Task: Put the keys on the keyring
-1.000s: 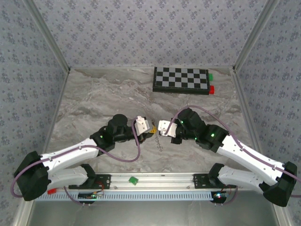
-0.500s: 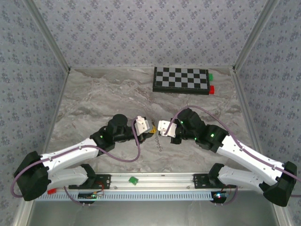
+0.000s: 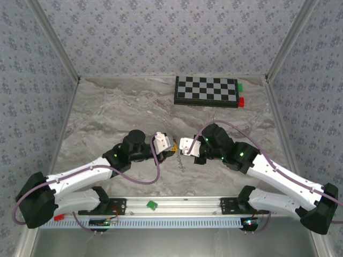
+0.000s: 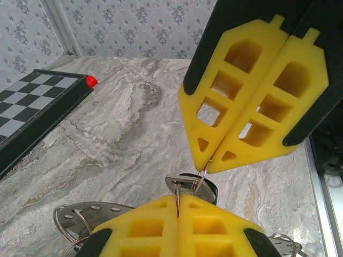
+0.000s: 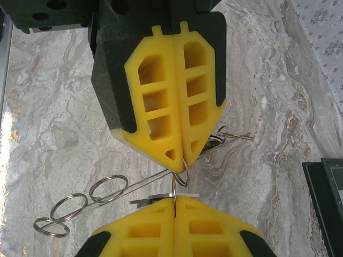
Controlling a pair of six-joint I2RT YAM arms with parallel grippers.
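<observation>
My two grippers meet tip to tip over the middle of the table. In the left wrist view my left gripper (image 4: 178,199) is shut on a thin wire of the keyring (image 4: 199,179). That wire runs through the hole of a silver key (image 4: 187,184) with a dark head. Opposite it, my right gripper (image 4: 206,169) is shut on the same small ring. In the right wrist view the right gripper (image 5: 174,197) pinches the wire, and the key (image 5: 155,199) lies edge-on just above its fingertips. From above, the left gripper (image 3: 172,146) and the right gripper (image 3: 183,145) almost touch.
Metal rings (image 5: 80,206) joined by a long wire hang under the grippers, with more metal pieces (image 3: 181,161) below them. A chessboard (image 3: 206,91) with a green block (image 3: 240,85) and a red block (image 3: 241,100) stands at the back. Another green block (image 3: 152,204) sits on the front rail.
</observation>
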